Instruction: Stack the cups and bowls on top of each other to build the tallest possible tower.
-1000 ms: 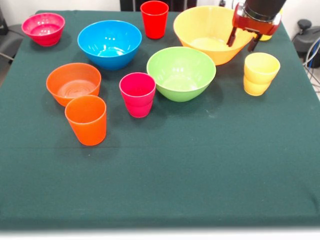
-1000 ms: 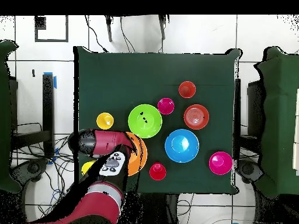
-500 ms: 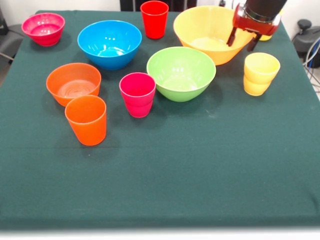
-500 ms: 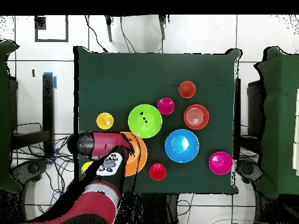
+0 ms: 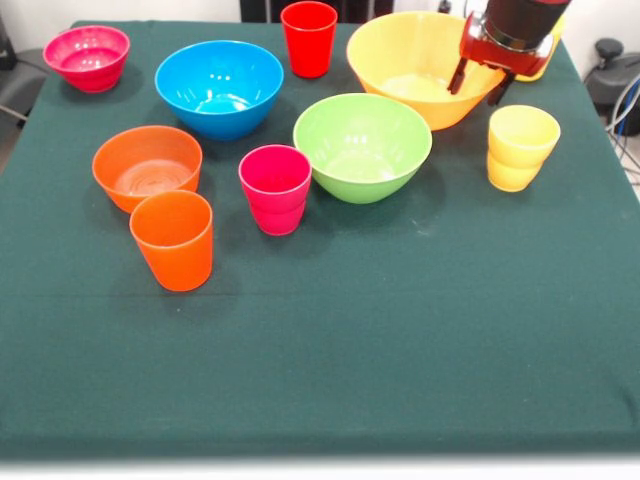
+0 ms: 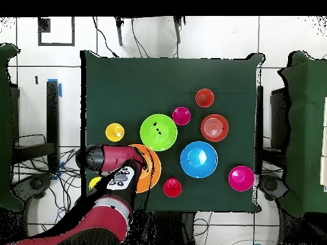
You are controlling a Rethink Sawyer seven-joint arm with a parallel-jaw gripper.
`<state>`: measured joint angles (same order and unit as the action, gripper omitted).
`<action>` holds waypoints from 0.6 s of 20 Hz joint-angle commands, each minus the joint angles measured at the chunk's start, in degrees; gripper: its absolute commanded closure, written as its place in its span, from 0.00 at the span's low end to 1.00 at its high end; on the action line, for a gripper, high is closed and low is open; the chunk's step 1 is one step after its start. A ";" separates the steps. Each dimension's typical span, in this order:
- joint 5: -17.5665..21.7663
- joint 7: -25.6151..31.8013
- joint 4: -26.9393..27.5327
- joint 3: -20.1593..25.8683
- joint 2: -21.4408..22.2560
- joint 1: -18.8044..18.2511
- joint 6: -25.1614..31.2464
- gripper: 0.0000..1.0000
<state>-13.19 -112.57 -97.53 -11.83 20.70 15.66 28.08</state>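
My gripper [image 5: 477,84] hangs open over the right rim of the very large yellow bowl [image 5: 415,62], one finger inside the bowl and one outside. It holds nothing. A yellow cup [image 5: 520,147] stands just in front of it. The green bowl [image 5: 362,146] sits mid-table, with the magenta-pink cup [image 5: 275,188] to its left. An orange cup [image 5: 172,240] and an orange bowl [image 5: 147,166] stand at the left. Blue bowl [image 5: 219,87], red cup [image 5: 309,38] and magenta-pink bowl [image 5: 86,57] line the far side. All stand apart on the cloth; no tower shows. From overhead the arm [image 6: 112,157] covers part of the yellow bowl [image 6: 151,171].
The table is covered by a dark green cloth [image 5: 400,330], its near half bare. Another yellow object [image 5: 546,62] shows behind the gripper at the far right edge. Cables and table frames surround the table [image 6: 128,83] in the overhead view.
The gripper has drifted slightly left over the yellow bowl's rim, still open. No cup or bowl has moved.
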 commanded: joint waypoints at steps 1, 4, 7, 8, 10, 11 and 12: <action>-2.03 -11.15 1.58 3.86 -1.42 -0.20 -4.73 0.00; -1.84 -11.38 1.66 3.77 -1.38 -0.17 -4.46 0.00; -1.58 -11.37 1.74 3.92 -1.34 -0.32 -4.47 0.00; -1.50 -11.36 1.71 4.00 -1.31 -0.39 -4.57 0.00; -1.45 -11.39 1.70 4.07 -1.28 -0.45 -4.56 0.00; -1.45 -11.35 1.63 4.18 -1.26 -0.53 -4.55 0.00; -1.46 -11.41 1.59 4.17 -1.25 -0.52 -4.65 0.00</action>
<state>-13.19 -113.92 -97.53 -11.84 20.71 15.66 28.08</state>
